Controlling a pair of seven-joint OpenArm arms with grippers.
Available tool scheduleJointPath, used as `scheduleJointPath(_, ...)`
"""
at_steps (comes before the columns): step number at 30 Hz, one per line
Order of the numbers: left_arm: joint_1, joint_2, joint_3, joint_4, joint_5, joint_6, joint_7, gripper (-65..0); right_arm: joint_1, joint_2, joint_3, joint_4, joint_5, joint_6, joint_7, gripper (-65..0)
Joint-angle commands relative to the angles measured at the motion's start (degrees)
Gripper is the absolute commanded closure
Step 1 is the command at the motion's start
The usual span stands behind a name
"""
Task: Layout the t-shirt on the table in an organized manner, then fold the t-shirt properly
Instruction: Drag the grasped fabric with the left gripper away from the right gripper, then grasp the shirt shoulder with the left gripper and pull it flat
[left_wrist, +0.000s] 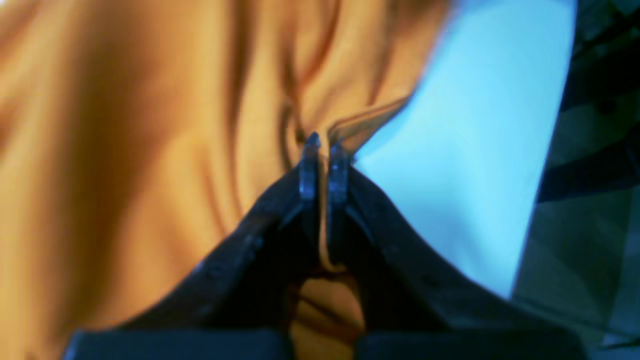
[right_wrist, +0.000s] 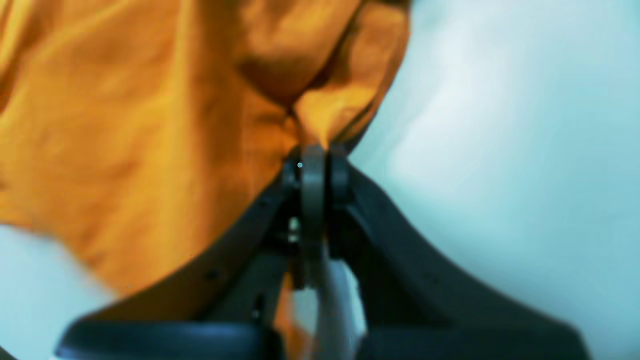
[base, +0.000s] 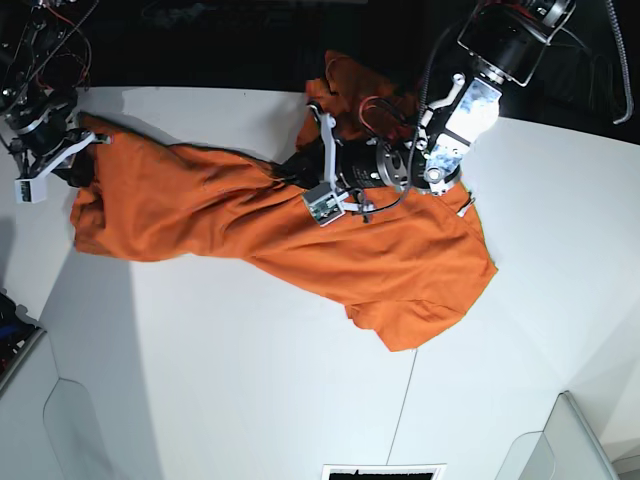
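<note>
A: Start at the grippers. What has the left gripper got?

B: Its jaws are pressed together on a fold of the t-shirt; a thin orange edge runs between the fingertips in the left wrist view.

A: And the right gripper?

B: Also clamped tight, with a bunched bit of the orange cloth rising straight out of its tips.

A: Where does the shirt lie?

B: Stretched across the far half of the table, crumpled. In the base view one end is pulled toward that view's left edge, by the right arm. The left arm sits over its upper middle. A wider part spreads toward the table's dark seam.
</note>
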Motion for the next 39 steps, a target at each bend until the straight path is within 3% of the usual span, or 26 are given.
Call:
scheduleJointPath(1, -1.01, -2.03, -0.2, 0.55, 1.55, 0.62, 1.09, 0.0, 0.94, 2.36, 0.28, 0.85, 0.55, -0.02, 1.57, 0.0)
scheduleJointPath(8, -3.45, -10.58, -0.2, 0.55, 1.22, 0.62, -1.09, 0.0, 2.49, 9.31, 0.28, 0.85, 0.33, -0.24, 1.55, 0.0)
scheduleJointPath(14, -5.27, -12.81, -0.2, 0.55, -1.36, 0.62, -1.49, 0.0, 3.5, 10.84, 0.28, 0.85, -0.26, -0.57, 1.6, 0.0)
scheduleJointPath(15, -5.44, -12.79, -0.2, 0.55, -1.88, 0.62, -1.51, -2.5, 3.76, 10.78, 0.28, 0.85, -0.22, -0.61, 1.64, -1.9)
scheduleJointPath(18, -5.64, -12.63, -0.2, 0.57, -5.99, 0.62, -1.51, -19.5, 3.74, 10.78, 0.28, 0.85, 1.03, -0.74, 1.79, -26.4)
scheduleJointPath(20, -5.77, -12.68, -0.2, 0.57, -8.02, 0.62, -1.38, -25.8, 3.76, 10.8, 0.28, 0.85, 1.44, -0.76, 1.88, -35.0)
scheduleJointPath(23, -6.19, -12.68, -0.2, 0.79, -9.73, 0.62, 2.12, -25.8, 4.74, 10.78, 0.31, 0.85, 1.46, -2.93, 2.21, -35.2)
scheduleJointPath(28, -6.08, -14.64, -0.22, 6.58, -18.75, 0.62, 10.97, -25.8, 8.17, 10.78, 1.68, 0.87, 2.21, -7.39, 1.18, -35.2)
scheduleJointPath(34, -5.86, -21.27, -0.26, 20.96, -21.86, 0.62, 10.97, -25.8, 11.08, 10.62, 2.86, 0.87, 3.82, -8.07, -0.85, -35.2)
scheduleJointPath(37, -5.31, -21.79, -0.24, 25.83, -23.89, 0.62, 10.95, -25.8, 11.02, 10.29, 2.84, 0.85, 4.94, -8.02, -2.45, -35.1)
scheduleJointPath(39, -4.04, -20.28, -0.24, 27.43, -25.24, 0.62, 10.95, -25.8, 10.99, 9.49, 2.84, 0.85, 5.4, -7.72, -5.42, -35.1)
